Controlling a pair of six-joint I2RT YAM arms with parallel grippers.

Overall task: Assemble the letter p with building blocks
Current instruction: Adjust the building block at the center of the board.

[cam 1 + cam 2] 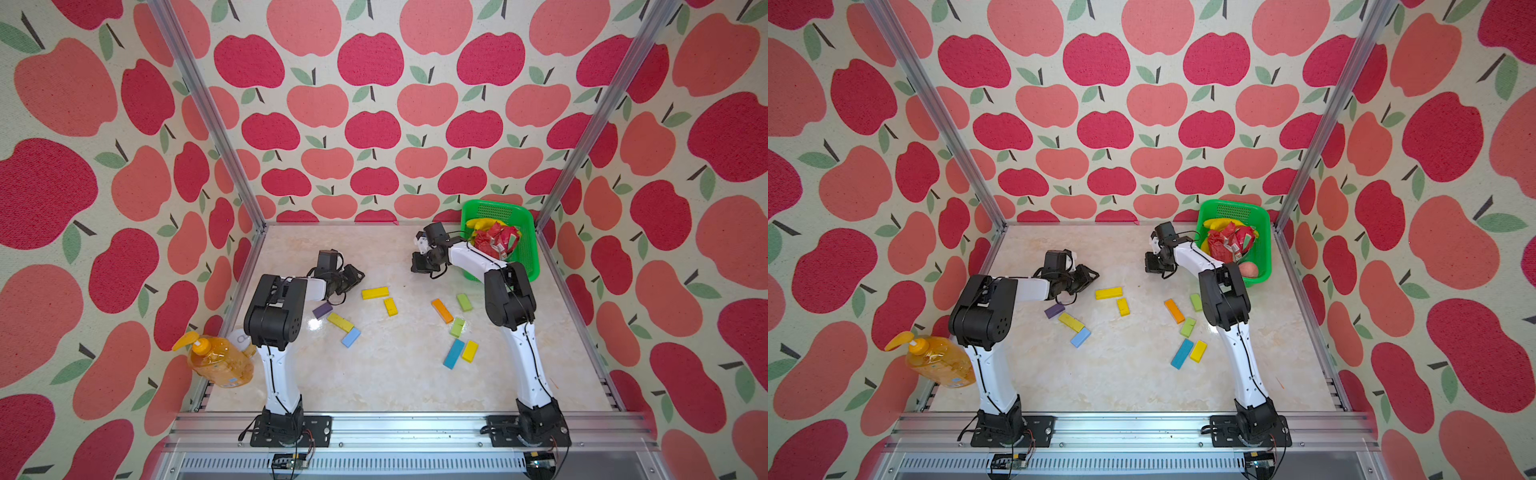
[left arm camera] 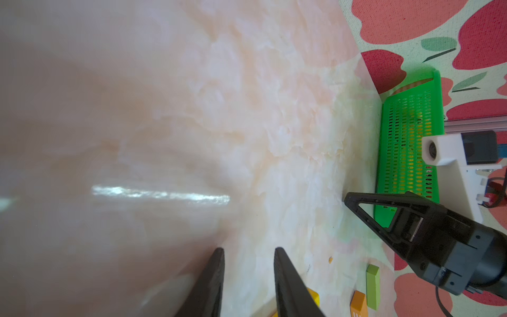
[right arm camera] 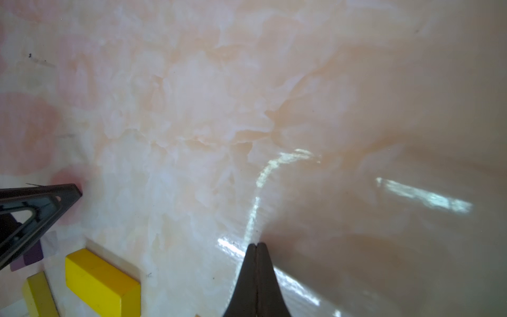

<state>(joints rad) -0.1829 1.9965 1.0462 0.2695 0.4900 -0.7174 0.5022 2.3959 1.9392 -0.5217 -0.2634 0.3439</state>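
Building blocks lie scattered flat on the marble table in both top views. On the left are a purple block (image 1: pixel 323 310), a yellow one (image 1: pixel 340 322) touching a light blue one (image 1: pixel 351 337), a long yellow (image 1: pixel 375 293) and a short yellow (image 1: pixel 390 306). On the right lie orange (image 1: pixel 442 311), two light green (image 1: pixel 464 302) (image 1: pixel 457 327), blue (image 1: pixel 453 353) and yellow (image 1: pixel 470 351). No letter p shows. My left gripper (image 1: pixel 360 275) (image 2: pixel 248 249) hovers open and empty just behind the long yellow block. My right gripper (image 1: pixel 417 267) (image 3: pixel 256 244) is shut and empty over bare table.
A green basket (image 1: pixel 496 203) at the back right holds bananas (image 1: pixel 478 224) and a red packet (image 1: pixel 494 241); my right arm reaches past it. An orange soap bottle (image 1: pixel 220 361) stands at the left edge. Aluminium posts (image 1: pixel 232 158) frame the corners.
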